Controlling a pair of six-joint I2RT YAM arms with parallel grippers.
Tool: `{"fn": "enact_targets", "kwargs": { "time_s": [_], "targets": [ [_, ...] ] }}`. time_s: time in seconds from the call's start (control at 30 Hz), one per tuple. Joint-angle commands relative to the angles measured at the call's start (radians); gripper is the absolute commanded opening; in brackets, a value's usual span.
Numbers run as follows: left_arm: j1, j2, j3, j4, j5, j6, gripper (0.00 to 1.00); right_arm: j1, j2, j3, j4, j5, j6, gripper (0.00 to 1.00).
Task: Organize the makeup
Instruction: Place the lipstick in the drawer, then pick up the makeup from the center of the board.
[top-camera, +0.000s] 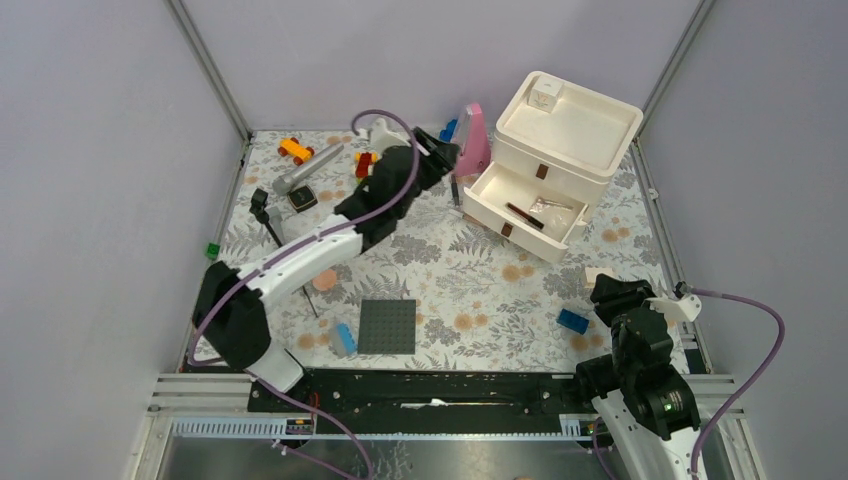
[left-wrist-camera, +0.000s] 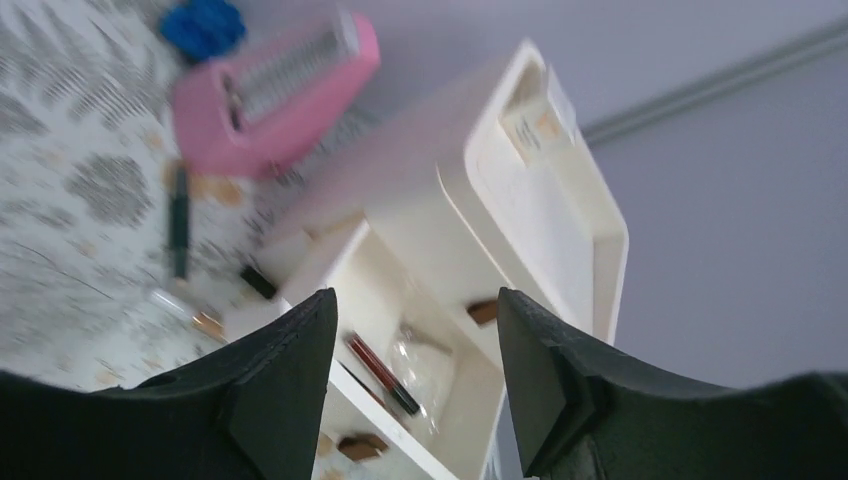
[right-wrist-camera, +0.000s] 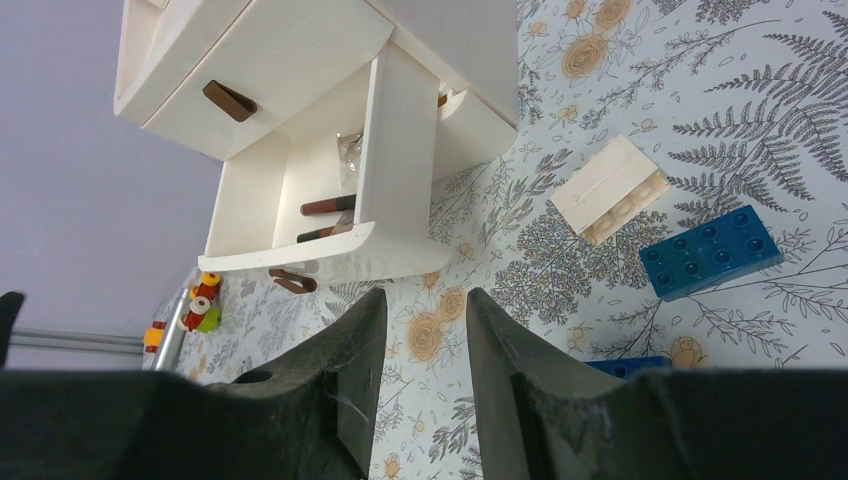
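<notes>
A white drawer unit (top-camera: 570, 130) stands at the back right with its lower drawer (top-camera: 490, 200) pulled open. In the drawer lie a red-and-black stick (top-camera: 523, 215) and a clear wrapped item (top-camera: 552, 205); both also show in the left wrist view, the stick (left-wrist-camera: 380, 372) and the wrapped item (left-wrist-camera: 425, 365). My left gripper (top-camera: 440, 150) hangs open and empty high up to the left of the drawer. A dark thin stick (left-wrist-camera: 178, 220) lies on the table beside a pink stand (left-wrist-camera: 270, 95). A round peach puff (top-camera: 323, 281) lies at the left. My right gripper (top-camera: 610, 290) is open and empty, low at the near right (right-wrist-camera: 425, 300).
A grey studded plate (top-camera: 387, 327) and blue bricks (top-camera: 573, 320) (top-camera: 343, 338) lie near the front. A white brick (right-wrist-camera: 610, 190) and a blue brick (right-wrist-camera: 710, 252) lie by my right gripper. A black mini tripod (top-camera: 262, 210), toy cars (top-camera: 295, 150) and a grey cylinder (top-camera: 305, 170) are at the back left.
</notes>
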Motion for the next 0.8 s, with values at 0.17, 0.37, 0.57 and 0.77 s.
{"fn": "enact_targets", "kwargs": {
  "time_s": [0.17,0.37,0.57,0.77],
  "targets": [
    [0.216,0.065,-0.003,-0.132,0.192,0.255,0.62,0.004,0.0,0.009,0.035,0.011,-0.02,0.42],
    [0.247,0.357,0.275,-0.306,0.317,0.389,0.62,0.004,0.002,0.009,0.038,0.002,-0.029,0.42],
    [0.246,0.506,0.374,-0.268,0.321,0.419,0.64,0.004,-0.001,0.015,0.039,-0.002,-0.042,0.42],
    [0.246,0.637,0.515,-0.309,0.316,0.433,0.72,0.005,0.008,0.013,0.042,-0.011,-0.042,0.42]
  ]
}}
